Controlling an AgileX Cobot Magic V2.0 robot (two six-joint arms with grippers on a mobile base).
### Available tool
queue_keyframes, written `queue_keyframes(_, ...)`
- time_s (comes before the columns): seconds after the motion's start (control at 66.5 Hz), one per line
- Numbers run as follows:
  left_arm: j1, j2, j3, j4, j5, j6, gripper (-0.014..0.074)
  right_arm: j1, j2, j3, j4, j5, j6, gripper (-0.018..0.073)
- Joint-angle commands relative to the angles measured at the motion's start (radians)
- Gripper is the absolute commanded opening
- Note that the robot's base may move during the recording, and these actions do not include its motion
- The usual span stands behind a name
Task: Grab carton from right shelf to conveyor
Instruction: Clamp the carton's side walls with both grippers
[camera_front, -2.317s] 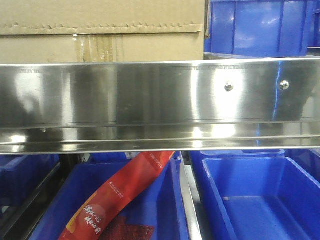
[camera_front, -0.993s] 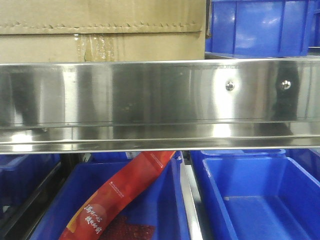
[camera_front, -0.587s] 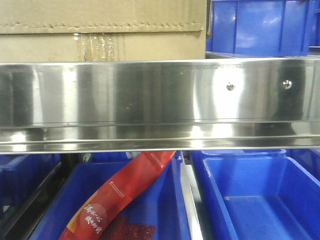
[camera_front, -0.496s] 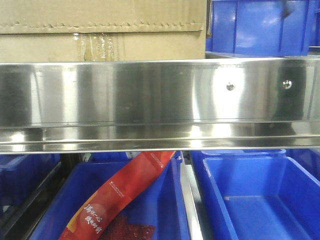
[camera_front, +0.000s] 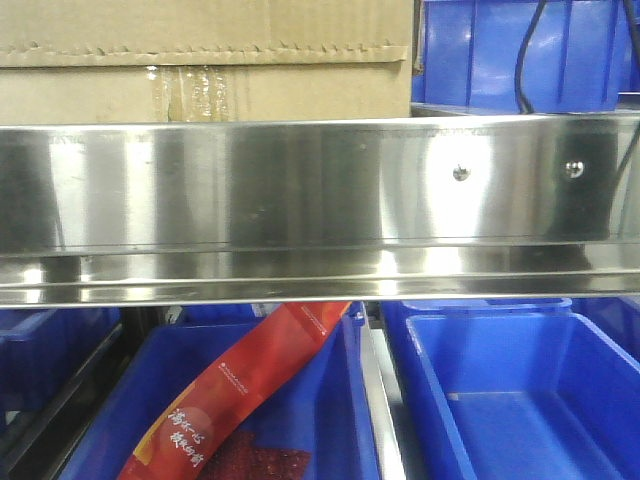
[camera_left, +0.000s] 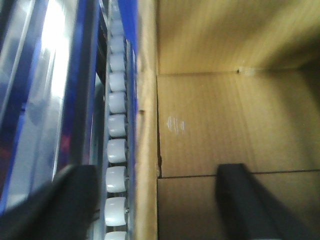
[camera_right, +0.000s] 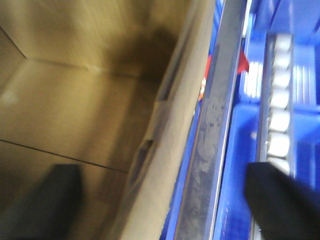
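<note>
Shows the carton (camera_front: 200, 60) resting on the upper shelf (camera_front: 300, 200), behind its mirrored front rail and just beside a blue bin (camera_front: 490, 55). Finds the left tool (camera_left: 155, 172) released, spread across one carton wall: one finger inside, one over white rollers (camera_left: 116, 150). Finds the right tool (camera_right: 160, 172) likewise released, astride another wall. Lower down, places a red packet (camera_front: 250, 385) in a lower bin (camera_front: 325, 425).

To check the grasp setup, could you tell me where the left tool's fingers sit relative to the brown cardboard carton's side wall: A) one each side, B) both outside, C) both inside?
A: the left tool straddles the wall of the brown corrugated cardboard carton, one finger inside, one over the white rollers.
</note>
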Motion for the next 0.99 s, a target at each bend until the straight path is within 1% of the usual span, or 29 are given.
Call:
queue_keyframes(0.0, 0.005, -0.004, -0.01, 0.002, -0.004, -0.009, 0.0143, -0.002, 0.006, -0.012, 0.001, -0.012, 0.001, 0.0293)
queue_keyframes(0.06, 0.005, -0.004, -0.01, 0.002, -0.003, -0.009, -0.0003, -0.002, 0.007, -0.012, 0.001, -0.012, 0.001, 0.0118)
queue_keyframes(0.075, 0.005, -0.004, -0.01, 0.002, -0.003, -0.009, -0.0038, -0.002, 0.007, -0.012, 0.001, -0.012, 0.001, 0.0048)
queue_keyframes(0.09, 0.005, -0.004, -0.01, 0.002, -0.003, -0.007, -0.0039, -0.002, 0.007, -0.012, 0.001, -0.012, 0.001, 0.0002)
queue_keyframes(0.105, 0.005, -0.004, -0.01, 0.003, -0.003, -0.007, -0.0022, -0.002, 0.007, -0.012, 0.001, -0.012, 0.001, -0.0043)
queue_keyframes(0.135, 0.005, -0.004, -0.011, 0.003, -0.003, -0.007, 0.0001, -0.002, 0.005, -0.012, 0.001, -0.012, 0.001, -0.0099)
queue_keyframes(0.211, 0.005, -0.004, -0.017, 0.003, -0.001, -0.007, 0.0006, -0.002, -0.002, -0.012, 0.001, -0.012, 0.001, -0.0055)
queue_keyframes(0.301, 0.005, -0.004, -0.049, 0.003, 0.033, -0.005, -0.0006, -0.002, -0.022, -0.012, 0.001, -0.012, 0.001, -0.0067)
queue_keyframes(0.496, 0.004, -0.05, -0.157, -0.012, 0.033, -0.005, -0.0006, -0.002, -0.112, -0.012, 0.001, -0.012, 0.001, -0.0067)
queue_keyframes(0.617, -0.021, -0.13, -0.157, -0.014, 0.033, -0.005, -0.0008, 0.009, -0.19, -0.012, -0.008, -0.012, 0.001, -0.0067)
queue_keyframes(0.722, -0.055, -0.192, -0.121, -0.004, 0.033, -0.018, -0.0009, 0.039, -0.244, 0.008, -0.035, -0.012, -0.004, -0.0067)
queue_keyframes(0.797, -0.084, -0.24, -0.053, 0.017, 0.033, -0.036, -0.0009, 0.07, -0.282, 0.053, -0.04, -0.012, -0.011, -0.0067)
queue_keyframes(0.872, -0.115, -0.291, 0.03, 0.044, 0.033, -0.065, -0.0009, 0.109, -0.319, 0.123, -0.059, -0.012, -0.011, -0.0067)
queue_keyframes(0.918, -0.132, -0.326, 0.085, 0.048, 0.033, -0.086, -0.0009, 0.137, -0.35, 0.179, -0.08, -0.012, -0.011, -0.0067)
queue_keyframes(0.978, -0.153, -0.37, 0.145, 0.048, 0.033, -0.093, -0.0009, 0.171, -0.396, 0.259, -0.109, -0.012, -0.011, -0.0067)
